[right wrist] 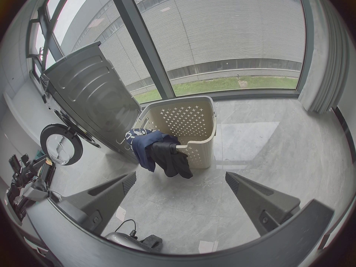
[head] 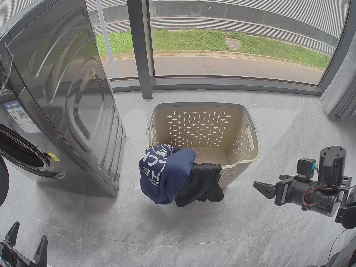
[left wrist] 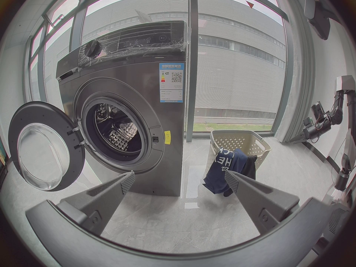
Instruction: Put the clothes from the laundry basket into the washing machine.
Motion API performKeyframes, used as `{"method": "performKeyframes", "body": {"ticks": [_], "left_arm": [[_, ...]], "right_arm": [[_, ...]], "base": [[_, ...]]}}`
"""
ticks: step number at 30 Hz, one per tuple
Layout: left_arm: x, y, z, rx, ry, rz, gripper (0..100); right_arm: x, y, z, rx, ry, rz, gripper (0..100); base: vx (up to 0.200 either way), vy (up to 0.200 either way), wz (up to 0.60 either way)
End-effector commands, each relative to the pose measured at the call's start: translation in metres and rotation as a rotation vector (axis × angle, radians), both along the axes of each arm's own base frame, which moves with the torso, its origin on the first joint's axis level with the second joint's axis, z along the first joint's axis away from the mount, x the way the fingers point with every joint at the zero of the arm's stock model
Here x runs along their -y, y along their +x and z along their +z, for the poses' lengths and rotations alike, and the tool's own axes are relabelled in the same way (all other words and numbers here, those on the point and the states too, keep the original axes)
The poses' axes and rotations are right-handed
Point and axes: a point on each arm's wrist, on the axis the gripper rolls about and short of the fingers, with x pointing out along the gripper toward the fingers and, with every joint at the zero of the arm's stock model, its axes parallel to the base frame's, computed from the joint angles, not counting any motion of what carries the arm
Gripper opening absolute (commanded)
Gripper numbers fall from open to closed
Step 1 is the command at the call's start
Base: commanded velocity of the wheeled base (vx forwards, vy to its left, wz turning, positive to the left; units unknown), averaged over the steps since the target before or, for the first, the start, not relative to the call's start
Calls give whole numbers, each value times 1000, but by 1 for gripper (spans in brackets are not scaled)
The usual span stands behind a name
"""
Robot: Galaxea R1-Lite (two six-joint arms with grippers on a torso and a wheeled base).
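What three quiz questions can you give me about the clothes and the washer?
1. The door of the washing machine is: A shut; B open; C taken off.
2. How many clothes hang on the laundry basket? A one; B two; C five.
3. Where do they hang? A over its near rim; B inside the drum; C on the curtain.
1 B, it stands swung wide; 2 B, a blue garment and a black garment; 3 A, both drape over the rim.
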Motion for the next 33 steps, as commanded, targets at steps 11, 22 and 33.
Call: {"method": "performKeyframes", "body": {"ticks": [11,22,33], "left_arm": [[0,0,-5,-3,0,1,100],[0,0,-5,-3,2,1,100],[0,0,-5,-3,2,1,100]], "right_arm": [[-56,56,-37,-56,-48,-18,100],[-74,82,-55,-56,-49,-32,100],[-94,106,-79,-80,-52,-53,100]], "base": [[0,0,0],[0,0,0],[0,0,0]]}}
